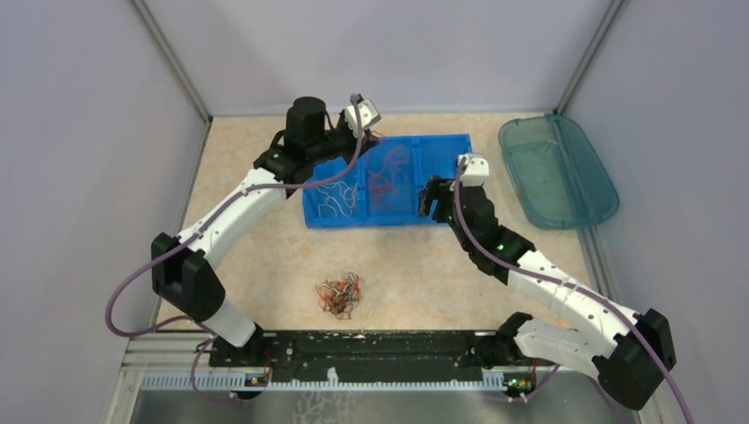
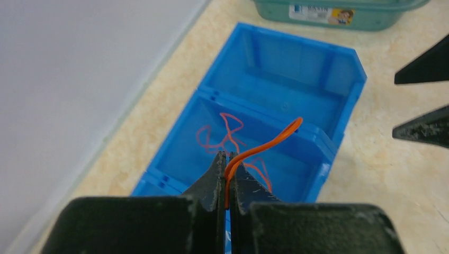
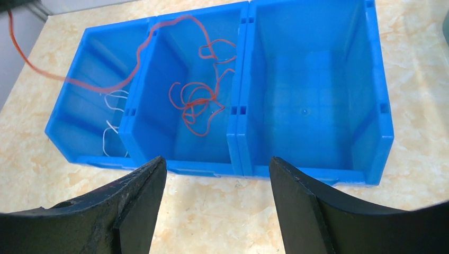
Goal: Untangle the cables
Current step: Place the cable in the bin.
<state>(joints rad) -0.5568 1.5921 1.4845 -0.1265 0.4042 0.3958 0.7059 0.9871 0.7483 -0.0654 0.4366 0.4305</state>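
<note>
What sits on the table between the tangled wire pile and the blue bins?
Nothing: only bare table separates the wire pile from the bins. The top external view shows this.

Tangled heap of cables (image 1: 340, 296), red-orange, white and black curls, lay on worktop (image 1: 442, 265), well apart from blue bin (image 1: 439, 157). White wires (image 3: 112, 129) lay loose in bin's left compartment, red-orange wires (image 3: 195, 106) in middle one. One orange wire (image 2: 265, 146) was pinched in left tool (image 2: 226, 157), free end arching over bin.
</note>
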